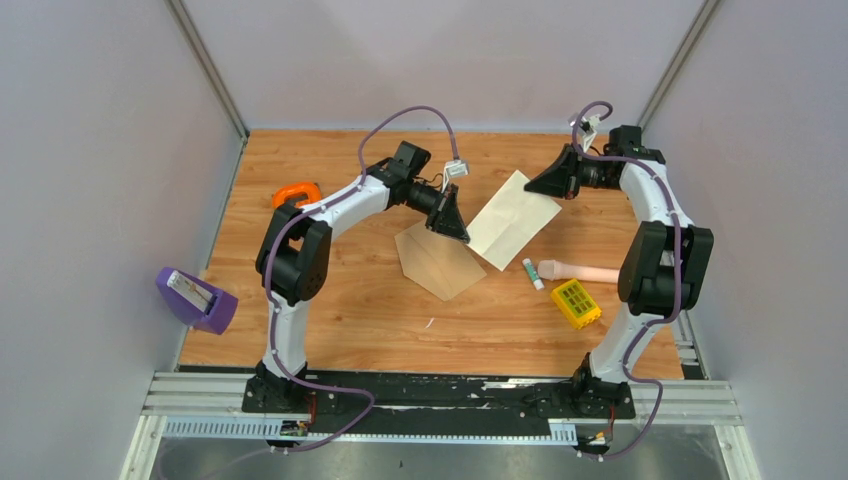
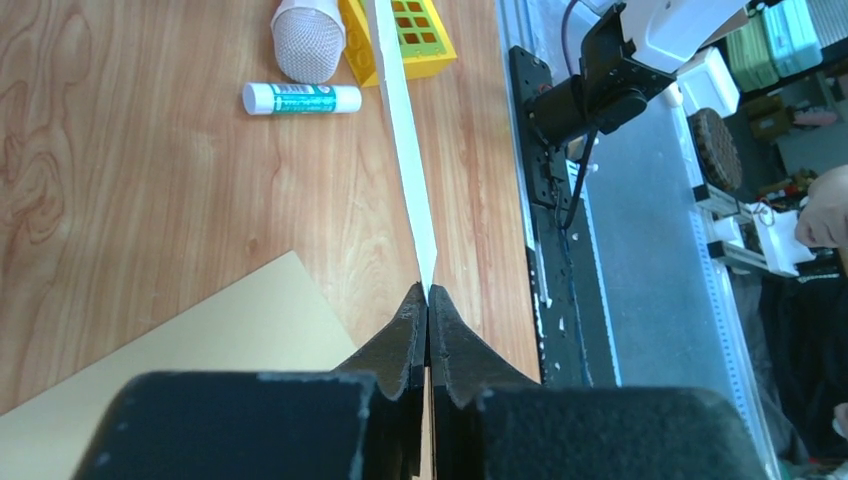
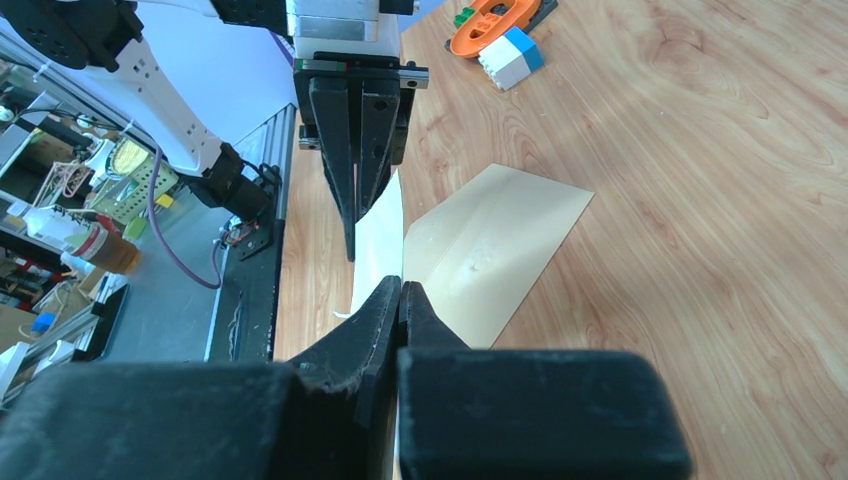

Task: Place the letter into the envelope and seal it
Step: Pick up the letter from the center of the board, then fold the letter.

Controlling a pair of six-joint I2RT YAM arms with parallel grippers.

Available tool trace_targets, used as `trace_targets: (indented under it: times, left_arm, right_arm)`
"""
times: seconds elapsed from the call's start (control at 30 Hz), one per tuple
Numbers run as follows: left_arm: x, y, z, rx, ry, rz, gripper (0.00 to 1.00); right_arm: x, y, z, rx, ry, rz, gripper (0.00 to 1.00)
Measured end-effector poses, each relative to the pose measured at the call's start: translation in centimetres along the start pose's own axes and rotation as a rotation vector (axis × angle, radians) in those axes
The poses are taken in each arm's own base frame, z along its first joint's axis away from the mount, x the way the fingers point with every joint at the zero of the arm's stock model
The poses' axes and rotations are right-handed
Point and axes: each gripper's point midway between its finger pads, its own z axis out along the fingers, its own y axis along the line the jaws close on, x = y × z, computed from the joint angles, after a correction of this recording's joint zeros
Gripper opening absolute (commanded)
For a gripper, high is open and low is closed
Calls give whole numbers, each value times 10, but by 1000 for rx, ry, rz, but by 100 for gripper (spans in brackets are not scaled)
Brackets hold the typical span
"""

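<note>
Both my arms meet over the wooden table (image 1: 350, 310), sharing one sheet of paper. My left gripper (image 1: 455, 222) has its fingers pressed together on the near-left corner of the letter (image 1: 512, 220). My right gripper (image 1: 540, 183), likewise clamped tight, pinches the far-right short edge, near its middle. The pale sheet hangs between the two, lifted off the wood. From either wrist it shows almost edge-on, a thin white strip running from one pair of fingertips toward the other.

The envelope (image 1: 440, 265) lies flat on the table just below and beside my left gripper, its tan face up. The letter is not inside it — the sheet's low corner hangs above the envelope's far edge, and I cannot tell whether paper touches paper there.

To the right of the envelope rest a glue stick (image 1: 532, 273), a pink microphone (image 1: 575, 271) and a yellow brick (image 1: 576, 303). An orange piece (image 1: 297, 192) sits at the far left, and a purple holder (image 1: 195, 298) stands at the table's left edge.
</note>
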Motion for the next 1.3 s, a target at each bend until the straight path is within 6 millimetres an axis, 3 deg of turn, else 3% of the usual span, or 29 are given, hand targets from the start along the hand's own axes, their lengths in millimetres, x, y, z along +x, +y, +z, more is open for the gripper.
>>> trace_targets:
  times: [0.03,0.07,0.13,0.2,0.33,0.57,0.73,1.0,1.07,1.17,1.23,1.3]
  left_arm:
    - [0,0,0,0,0,1,8]
    - [-1,0,0,0,-1,3,23]
    - [-2,0,0,0,-2,8,44]
    - [-4,-1,0,3,-6,5,58]
    - [-8,-2,0,9,-14,4,67]
    - [-15,-2,1,10,-29,9,70]
    - [-21,-2,1,6,-39,24,64]
    - [-28,-6,3,16,-46,37,41]
    - [-29,-8,4,24,-45,39,33]
    - [-28,-9,6,36,-43,31,10]
    - [-26,-9,7,45,-41,26,0]
    - [-25,-8,7,53,-40,21,0]
  right_arm:
    - [0,0,0,0,0,0,0]
    - [0,0,0,0,0,0,0]
    - [1,0,0,-1,0,2,0]
    - [3,0,0,0,0,10,0]
    - [4,0,2,-6,3,13,0]
    - [12,8,19,-47,28,25,0]
    - [16,15,30,-76,46,27,0]
    - [18,17,35,-88,54,42,0]
    - [19,18,36,-90,56,50,0]
    - [20,17,36,-91,57,56,0]
    - [20,18,36,-91,57,60,0]
    - [21,18,36,-91,57,64,0]
